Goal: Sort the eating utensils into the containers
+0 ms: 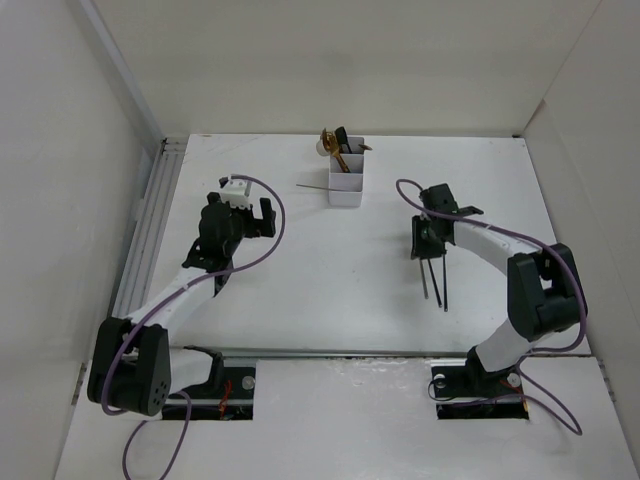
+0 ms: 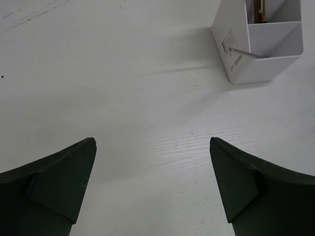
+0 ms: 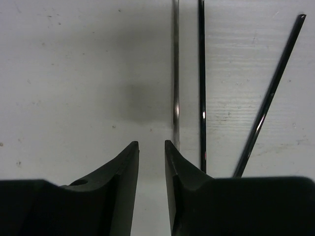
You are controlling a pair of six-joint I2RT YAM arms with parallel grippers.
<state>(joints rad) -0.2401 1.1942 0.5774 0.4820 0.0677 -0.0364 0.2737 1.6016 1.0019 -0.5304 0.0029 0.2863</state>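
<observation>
The white three-compartment organiser point(image 1: 346, 180) stands at the back middle of the table. Gold and dark utensils point(image 1: 335, 145) stick out of its middle and far compartments. A thin chopstick point(image 1: 312, 186) leans out of its left side, and it shows as a grey stick in the left wrist view point(image 2: 243, 52), by the organiser point(image 2: 256, 64). Three thin dark chopsticks point(image 3: 201, 78) lie on the table just right of my right gripper point(image 3: 151, 143), whose jaws stand a narrow gap apart with nothing between them. They also show in the top view point(image 1: 440, 285) below the right gripper point(image 1: 428, 254). My left gripper point(image 2: 152, 140) is wide open and empty, left of the organiser point(image 1: 250, 203).
White walls close in the table on the left, back and right. A metal rail point(image 1: 150, 220) runs along the left edge. Purple cables loop from both arms.
</observation>
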